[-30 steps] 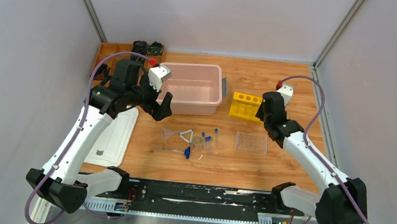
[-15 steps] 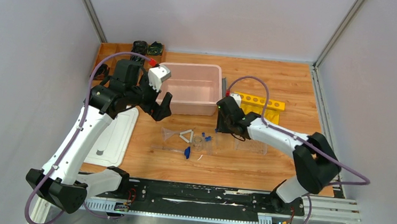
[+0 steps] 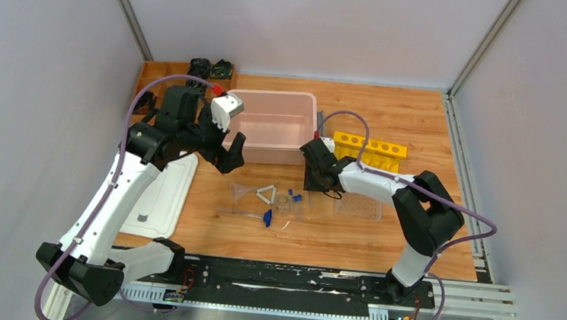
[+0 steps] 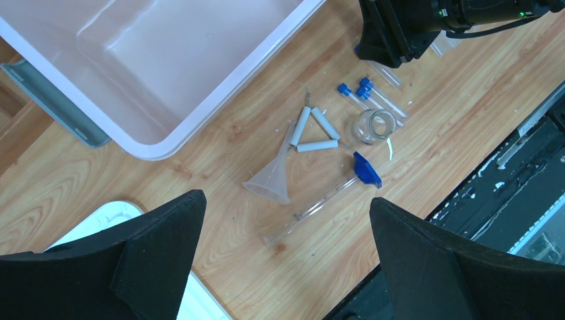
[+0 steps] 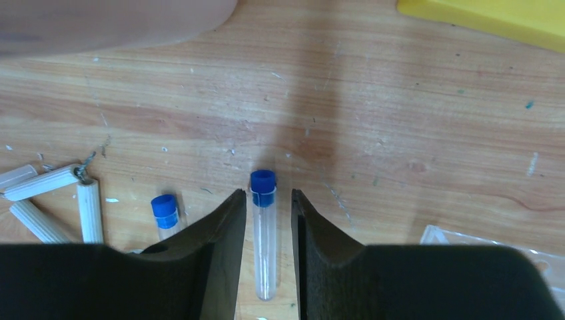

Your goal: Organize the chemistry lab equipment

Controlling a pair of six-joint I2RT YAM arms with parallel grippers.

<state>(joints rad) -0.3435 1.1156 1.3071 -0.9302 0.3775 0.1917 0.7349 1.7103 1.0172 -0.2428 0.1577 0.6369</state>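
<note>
One blue-capped clear tube [image 5: 264, 247] lies mid-table [image 3: 421, 125] between the right gripper's [image 5: 268, 195] fingers, which stand slightly apart from it, grasping nothing. A few more tubes lie just left, then one white triangle [image 4: 316, 146], one clear funnel [image 4: 270, 183], one tiny clear dish [image 4: 374, 127] and one blue-tipped thin rod [image 4: 318, 202]. One clear well plate [image 3: 357, 206] sits right. All lie well inside the table's edges. The left gripper [image 3: 233, 150] hangs spread wide, empty, beside the pink bin's [image 3: 265, 155] near wall.

Scuffed matt wooden table [image 5: 400, 120]; clear, seemingly plastic tube [image 5: 264, 240].
</note>
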